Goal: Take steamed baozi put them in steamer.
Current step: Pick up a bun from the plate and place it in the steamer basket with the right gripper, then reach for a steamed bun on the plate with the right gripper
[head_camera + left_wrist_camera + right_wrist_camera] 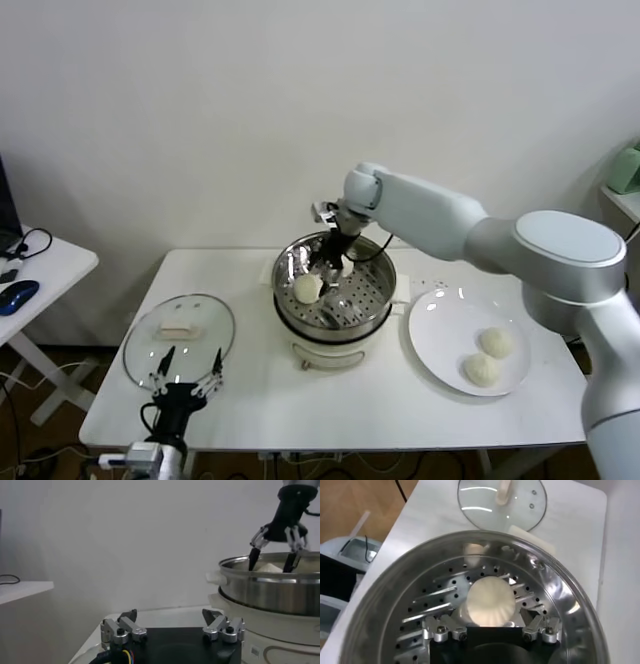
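The steamer point(378, 292) stands mid-table, a shiny steel pot with a perforated tray on a white base. My right gripper point(330, 268) is down inside it, open. Two cream-white baozi point(307, 288) lie on the tray; in the right wrist view one baozi point(490, 600) sits between the spread fingers of my right gripper point(490, 616). Two more baozi point(496, 342) point(482, 370) lie on the white plate point(440, 325) to the right. A fifth bun does not show. My left gripper point(186, 380) is parked open at the table's front left.
The round glass lid point(180, 335) with a pale knob lies flat on the table left of the steamer, just beyond the left gripper point(169, 614); it also shows in the right wrist view point(502, 497). A side table with a blue mouse point(18, 295) stands far left.
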Controlling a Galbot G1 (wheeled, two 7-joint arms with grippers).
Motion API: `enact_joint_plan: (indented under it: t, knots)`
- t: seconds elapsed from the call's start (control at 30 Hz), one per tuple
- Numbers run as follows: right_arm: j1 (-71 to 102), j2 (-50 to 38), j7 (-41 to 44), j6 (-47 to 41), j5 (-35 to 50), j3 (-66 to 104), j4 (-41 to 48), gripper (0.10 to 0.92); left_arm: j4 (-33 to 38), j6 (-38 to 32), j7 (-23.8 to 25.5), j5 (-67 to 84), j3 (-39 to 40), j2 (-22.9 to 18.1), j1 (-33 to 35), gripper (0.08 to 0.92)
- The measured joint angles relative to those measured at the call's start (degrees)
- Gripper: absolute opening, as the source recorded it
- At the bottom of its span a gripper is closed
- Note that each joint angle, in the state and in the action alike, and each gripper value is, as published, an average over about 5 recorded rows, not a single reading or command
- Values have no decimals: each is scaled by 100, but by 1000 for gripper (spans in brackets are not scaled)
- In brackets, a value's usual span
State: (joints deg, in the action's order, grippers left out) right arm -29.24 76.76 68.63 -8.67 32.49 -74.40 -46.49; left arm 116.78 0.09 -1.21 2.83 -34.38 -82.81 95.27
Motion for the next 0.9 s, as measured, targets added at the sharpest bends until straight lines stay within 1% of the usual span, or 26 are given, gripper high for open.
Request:
enact_joint_plan:
  t: [0.2,0.4,0.7,0.9]
  knots:
    - [-612,-719,104,3,147,-237,-713,823,-10,12,-4,-3,4,1,-21,823]
    - [-1004,-1733,220,86,31,-384,-1523,823,-9,41,-10,-16,26,6,-49,823]
    - [-750,-3409,299,317,-973,-211,-2518,823,12,53,-11,-30,35,36,-9,823]
    - [41,-4206,247,398,-1574,317,-2784,823,64,42,-13,-73,38,21,68,823]
